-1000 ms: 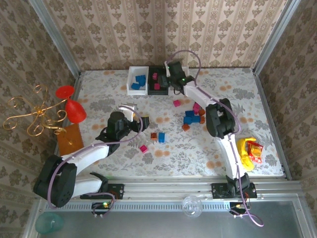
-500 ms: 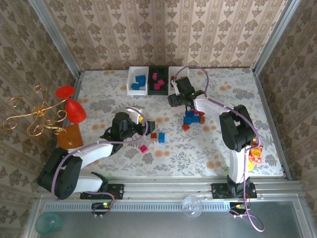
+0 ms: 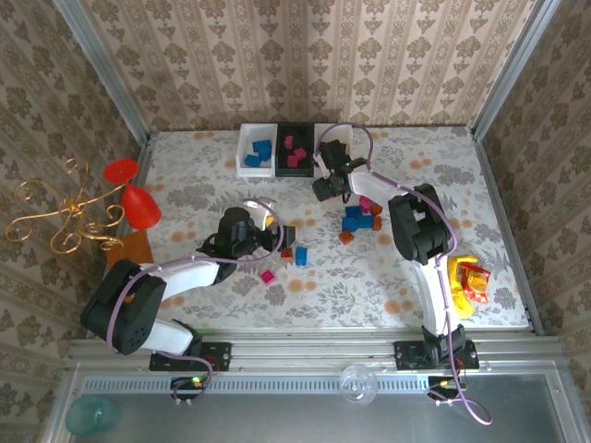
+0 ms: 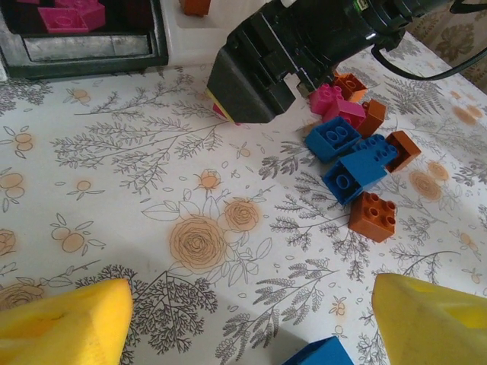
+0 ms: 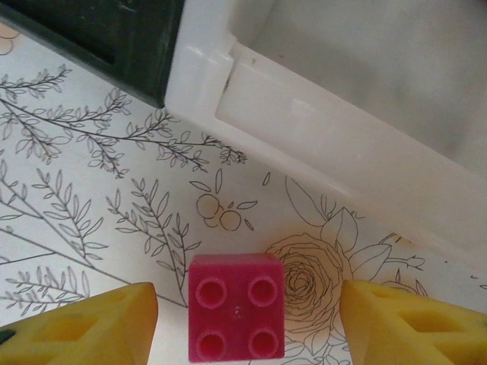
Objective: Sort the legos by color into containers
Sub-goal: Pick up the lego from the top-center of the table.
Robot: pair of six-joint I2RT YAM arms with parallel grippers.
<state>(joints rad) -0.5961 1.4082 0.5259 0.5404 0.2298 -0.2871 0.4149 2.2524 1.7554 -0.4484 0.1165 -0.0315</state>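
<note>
Your right gripper (image 5: 247,303) has its fingers wide apart on each side of a pink lego (image 5: 236,318) lying on the table (image 5: 91,190) near the white bin (image 5: 342,129), and your left gripper (image 4: 251,312) is spread wide too.

Your desk (image 3: 185,175) wears a white cloth printed with grey leaf sprays and orange blossoms. The walls (image 3: 277,55) are beige damask. At the top of the frame, the white bin (image 3: 244,166) holds blue bricks (image 3: 259,152), and the black bin (image 4: 91,61) holds pink bricks (image 4: 72,15). Right of centre lies a heap (image 4: 354,156) of blue, orange-brown and pink pieces. Your right claw (image 5: 247,323) and left claw (image 4: 251,323) have yellow fingers (image 5: 84,323). A magenta brick (image 5: 236,317) shows at lower centre.
</note>
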